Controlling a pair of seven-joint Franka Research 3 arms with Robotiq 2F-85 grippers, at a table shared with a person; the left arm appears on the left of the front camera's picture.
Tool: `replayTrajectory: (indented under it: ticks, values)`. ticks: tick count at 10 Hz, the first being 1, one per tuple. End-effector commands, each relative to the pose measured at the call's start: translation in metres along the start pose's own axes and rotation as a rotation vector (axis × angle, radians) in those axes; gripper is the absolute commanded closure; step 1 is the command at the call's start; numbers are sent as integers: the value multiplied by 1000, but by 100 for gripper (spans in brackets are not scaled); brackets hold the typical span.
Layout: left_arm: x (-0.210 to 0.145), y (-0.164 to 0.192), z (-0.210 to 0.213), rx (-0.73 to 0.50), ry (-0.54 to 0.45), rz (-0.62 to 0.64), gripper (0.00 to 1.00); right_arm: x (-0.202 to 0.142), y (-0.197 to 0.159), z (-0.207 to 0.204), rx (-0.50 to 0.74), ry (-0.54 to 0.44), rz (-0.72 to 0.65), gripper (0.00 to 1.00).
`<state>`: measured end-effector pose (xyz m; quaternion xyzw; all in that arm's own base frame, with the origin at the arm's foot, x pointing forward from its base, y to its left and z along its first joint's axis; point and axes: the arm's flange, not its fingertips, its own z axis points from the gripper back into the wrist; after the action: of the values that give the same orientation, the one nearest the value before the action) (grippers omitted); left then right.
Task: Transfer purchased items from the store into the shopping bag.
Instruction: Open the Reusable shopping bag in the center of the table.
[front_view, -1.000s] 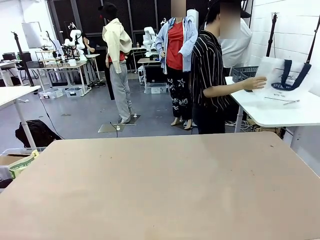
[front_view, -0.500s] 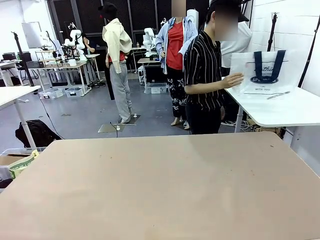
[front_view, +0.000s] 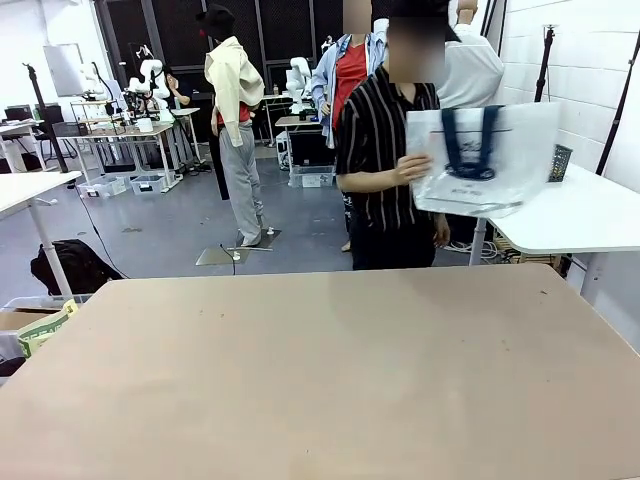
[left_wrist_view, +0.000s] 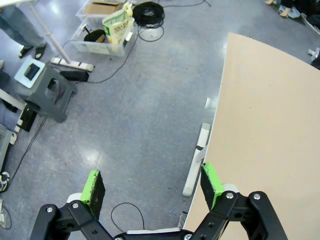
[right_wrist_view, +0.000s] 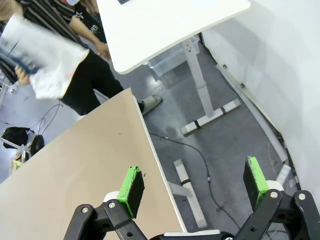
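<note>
Two robot hands hang spread with nothing between their fingers at either side of the beige tabletop (front_view: 320, 370). The left hand (left_wrist_view: 152, 187) is above the tabletop's edge and the grey floor (left_wrist_view: 125, 100), and the right hand (right_wrist_view: 194, 185) is past its other edge. Across the tabletop, a person (front_view: 380, 130) in a striped shirt holds the shopping bag (front_view: 490, 160) up at chest height, handles uppermost, the person's own hand (front_view: 412, 168) on its side. Just beyond the bag, part of a dark lattice basket (front_view: 560, 162) sits on a white tabletop (front_view: 585, 215).
</note>
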<state>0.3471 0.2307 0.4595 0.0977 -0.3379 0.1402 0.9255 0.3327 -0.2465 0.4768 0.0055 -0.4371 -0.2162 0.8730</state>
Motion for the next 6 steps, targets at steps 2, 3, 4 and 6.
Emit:
replayTrajectory:
  ticks: [2,3,4,6]
  values:
    - [-2,1,1,9,10,-4,0,-1,1,0,-2,9,-3,0]
    - [-2,1,1,9,10,-4,0,-1,1,0,-2,9,-3,0]
    - [-2,1,1,9,10,-4,0,-1,1,0,-2,9,-3,0]
    - [-2,1,1,9,10,-4,0,-1,1,0,-2,9,-3,0]
